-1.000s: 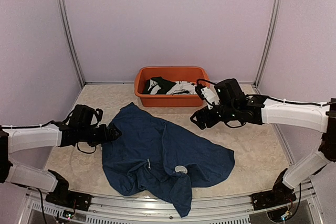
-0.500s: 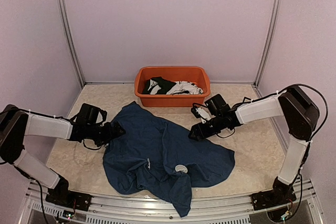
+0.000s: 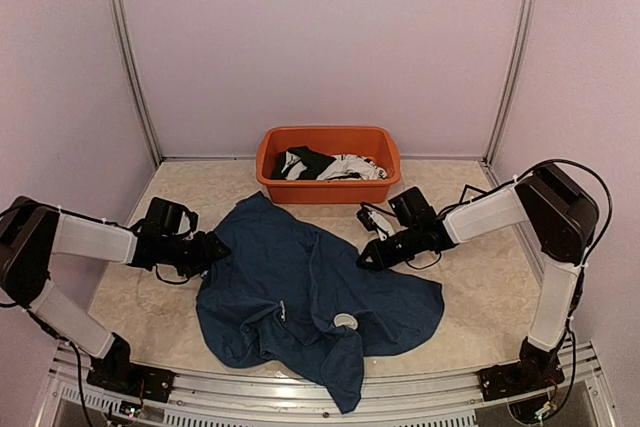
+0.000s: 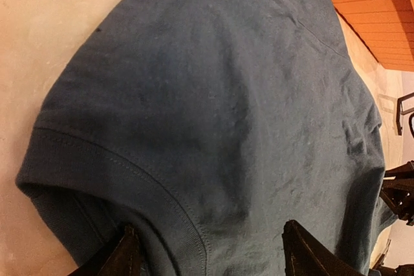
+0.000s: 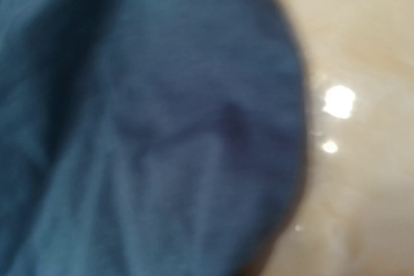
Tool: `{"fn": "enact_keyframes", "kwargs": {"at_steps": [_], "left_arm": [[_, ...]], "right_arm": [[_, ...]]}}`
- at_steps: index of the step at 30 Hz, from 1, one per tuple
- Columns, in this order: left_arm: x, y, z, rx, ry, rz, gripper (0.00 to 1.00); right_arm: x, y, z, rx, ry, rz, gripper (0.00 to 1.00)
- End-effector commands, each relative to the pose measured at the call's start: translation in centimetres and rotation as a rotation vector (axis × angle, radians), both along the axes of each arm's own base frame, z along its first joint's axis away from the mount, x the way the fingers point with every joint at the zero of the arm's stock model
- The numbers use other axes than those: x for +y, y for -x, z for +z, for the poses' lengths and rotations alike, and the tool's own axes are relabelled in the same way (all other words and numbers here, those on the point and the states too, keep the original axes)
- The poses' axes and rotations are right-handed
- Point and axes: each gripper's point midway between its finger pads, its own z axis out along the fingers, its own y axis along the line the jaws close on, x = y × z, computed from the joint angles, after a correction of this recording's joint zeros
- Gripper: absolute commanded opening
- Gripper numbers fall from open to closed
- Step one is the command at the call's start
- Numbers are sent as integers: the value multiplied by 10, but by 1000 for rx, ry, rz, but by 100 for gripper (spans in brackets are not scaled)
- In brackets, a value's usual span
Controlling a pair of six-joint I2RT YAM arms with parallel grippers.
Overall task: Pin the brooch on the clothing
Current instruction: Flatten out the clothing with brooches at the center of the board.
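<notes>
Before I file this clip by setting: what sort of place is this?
Probably a robot test booth, not a home: plain lilac walls with metal corner rails, a left arm and right arm bolted at the near edge of the table, and a navy T-shirt near an orange tub.

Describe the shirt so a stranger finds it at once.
Find the orange tub at the far edge of the table. The T-shirt lies crumpled in front of it. It is large and navy, unlike the black and white clothes inside the tub.
</notes>
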Motion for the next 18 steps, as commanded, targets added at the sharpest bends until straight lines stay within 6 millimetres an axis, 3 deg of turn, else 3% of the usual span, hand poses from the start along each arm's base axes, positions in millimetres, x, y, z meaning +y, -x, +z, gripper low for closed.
{"fn": "enact_keyframes", "kwargs": {"at_steps": [1,6,12,18], "left_arm": [[24,39,-31,178,-65,33,67],[27,35,-26,173,-59,30,48],[23,22,-35,230,-44,11,2],[24,11,-42,271,-60,1,0]], "right_arm": [[-14,-4,-26,12,105,-66,0],[-37,-31,9,-152,215,-169,0],[-82,-65,72,-376,438,-314,0],[-118,-80,76,-464,678,-374,0]]}}
